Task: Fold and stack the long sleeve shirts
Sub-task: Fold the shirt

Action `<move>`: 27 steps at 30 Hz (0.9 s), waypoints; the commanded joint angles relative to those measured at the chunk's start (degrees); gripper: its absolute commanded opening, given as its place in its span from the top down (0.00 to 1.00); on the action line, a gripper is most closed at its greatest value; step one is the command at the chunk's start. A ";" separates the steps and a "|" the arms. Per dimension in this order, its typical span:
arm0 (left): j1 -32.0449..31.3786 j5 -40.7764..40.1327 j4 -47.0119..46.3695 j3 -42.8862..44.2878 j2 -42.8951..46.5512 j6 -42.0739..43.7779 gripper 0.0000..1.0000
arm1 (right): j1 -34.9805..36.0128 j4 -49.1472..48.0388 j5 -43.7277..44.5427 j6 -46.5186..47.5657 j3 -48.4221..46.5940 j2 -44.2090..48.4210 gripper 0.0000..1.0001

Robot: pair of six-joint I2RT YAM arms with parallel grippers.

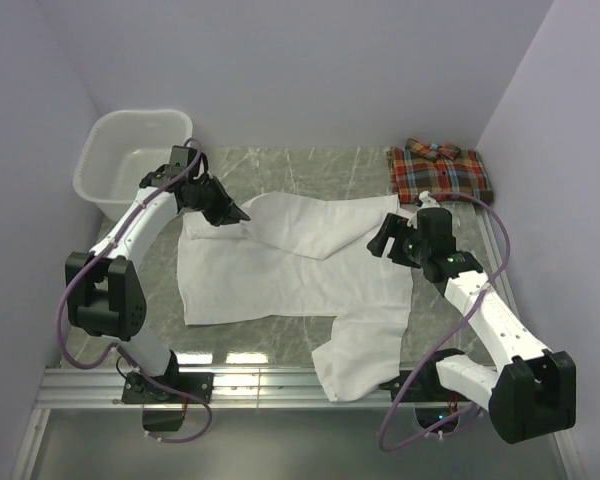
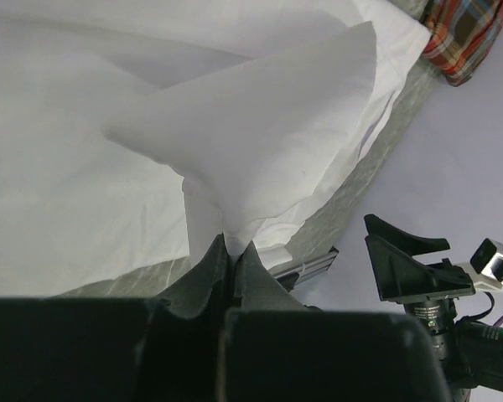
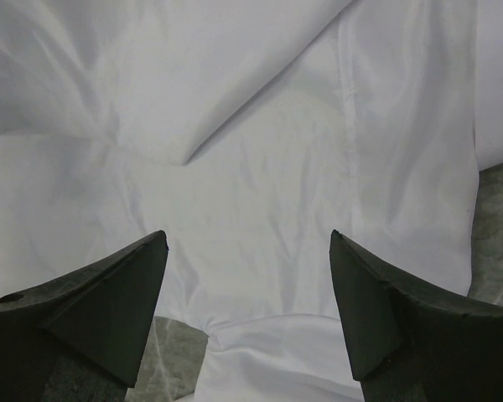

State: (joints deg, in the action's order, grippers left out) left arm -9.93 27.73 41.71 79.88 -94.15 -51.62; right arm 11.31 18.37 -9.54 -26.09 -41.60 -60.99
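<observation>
A plain white shirt [image 1: 280, 270] lies spread over the middle of the table, one sleeve trailing off the near edge. My left gripper [image 1: 238, 212] is shut on a pinch of its cloth at the far left corner; the left wrist view shows the white fabric [image 2: 260, 126] rising from between the closed jaws of the left gripper [image 2: 233, 247]. My right gripper [image 1: 388, 238] hovers open over the shirt's right side, and the right wrist view shows only white cloth [image 3: 251, 209] between its spread fingers [image 3: 130, 285]. The plaid shirt [image 1: 440, 170] lies folded at the far right.
A white laundry basket [image 1: 132, 160] stands at the far left corner. The marble tabletop [image 1: 150, 290] shows bare around the cloth. A metal rail [image 1: 270, 385] runs along the near edge. Walls close in on both sides.
</observation>
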 commanded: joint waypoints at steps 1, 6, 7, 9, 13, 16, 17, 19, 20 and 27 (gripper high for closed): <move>0.09 0.93 1.00 -2.44 1.78 -1.82 0.98 | -0.15 -2.90 -0.65 0.25 0.47 -0.09 0.15; 1.14 -12.13 3.20 -1.83 0.46 1.42 0.86 | -0.15 -4.13 -1.71 0.16 1.35 -0.53 0.15; 1.93 -13.56 2.50 -2.00 0.28 1.69 0.78 | 0.03 -4.05 -1.71 0.25 1.61 -0.53 0.15; 2.55 -17.94 2.14 -1.83 -0.50 2.39 0.68 | 0.03 -4.13 -1.62 0.42 1.88 -0.44 0.15; 3.25 -22.63 1.62 0.28 -2.70 5.11 0.36 | 0.11 -4.13 -1.71 0.77 1.96 -0.09 0.15; 3.17 -22.90 -0.22 1.25 -3.85 7.31 0.31 | 0.20 -4.31 -1.80 0.86 2.14 -0.09 0.15; 3.25 -22.72 -1.53 0.46 -3.24 8.01 0.31 | 0.20 -4.31 -1.88 0.86 2.23 -0.09 0.15; 3.25 -22.54 -3.65 -0.94 -2.45 9.07 0.31 | 0.29 -4.40 -1.97 0.95 2.58 0.17 0.15; 3.34 -22.80 -4.53 -2.52 -2.10 10.47 0.31 | 0.29 -4.57 -2.15 1.04 2.84 0.17 0.15; 3.26 -26.32 -9.19 -4.73 -3.32 14.53 0.33 | 0.47 -5.98 -3.46 1.13 3.29 -1.23 0.15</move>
State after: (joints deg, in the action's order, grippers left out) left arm -6.57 3.81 35.88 75.20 -97.97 -39.99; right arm 11.38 15.11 -11.99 -25.82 -38.28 -61.73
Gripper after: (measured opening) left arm 0.678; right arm 0.850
